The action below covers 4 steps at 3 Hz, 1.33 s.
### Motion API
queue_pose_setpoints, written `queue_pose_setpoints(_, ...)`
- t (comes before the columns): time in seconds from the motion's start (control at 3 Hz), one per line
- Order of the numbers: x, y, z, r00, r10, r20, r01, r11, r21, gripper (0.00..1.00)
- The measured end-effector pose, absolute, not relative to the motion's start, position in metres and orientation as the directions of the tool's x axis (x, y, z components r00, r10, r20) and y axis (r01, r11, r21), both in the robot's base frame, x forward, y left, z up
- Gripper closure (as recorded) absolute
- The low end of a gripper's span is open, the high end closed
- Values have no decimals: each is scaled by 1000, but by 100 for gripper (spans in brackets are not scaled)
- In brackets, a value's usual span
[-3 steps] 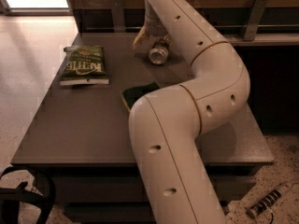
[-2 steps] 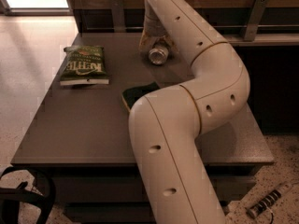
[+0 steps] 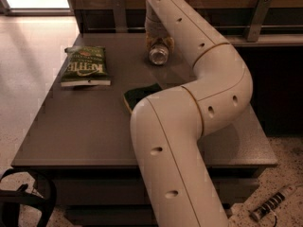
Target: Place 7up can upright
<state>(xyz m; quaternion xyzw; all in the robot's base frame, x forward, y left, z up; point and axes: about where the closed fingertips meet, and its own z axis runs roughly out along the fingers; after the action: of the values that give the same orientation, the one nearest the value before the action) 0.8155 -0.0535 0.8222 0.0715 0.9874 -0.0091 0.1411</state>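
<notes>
The 7up can (image 3: 158, 55) lies on its side at the back of the grey table (image 3: 80, 131), its silvery end facing the camera. My gripper (image 3: 159, 42) comes down from the top of the view and sits directly over the can, hiding most of its body. The gripper's yellowish tips show on either side of the can's top. My cream arm (image 3: 199, 108) bends across the middle and right of the table and hides much of it.
A green snack bag (image 3: 85, 66) lies flat at the table's left. A dark green sponge (image 3: 138, 94) with a yellow edge lies mid-table, partly behind my arm. A rail and wall stand behind the table. A small striped object (image 3: 272, 205) lies on the floor at right.
The gripper was already over the can with its fingers open, and has closed them around it. The can has stayed about where it was.
</notes>
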Motion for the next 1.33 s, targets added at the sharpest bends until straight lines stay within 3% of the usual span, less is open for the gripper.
queue_pose_setpoints(0.33, 818, -53, 822, -949, 138, -285, 143, 990, 5, 100)
queue_pose_setpoints(1.33, 821, -68, 848, -927, 137, -349, 147, 989, -1, 100)
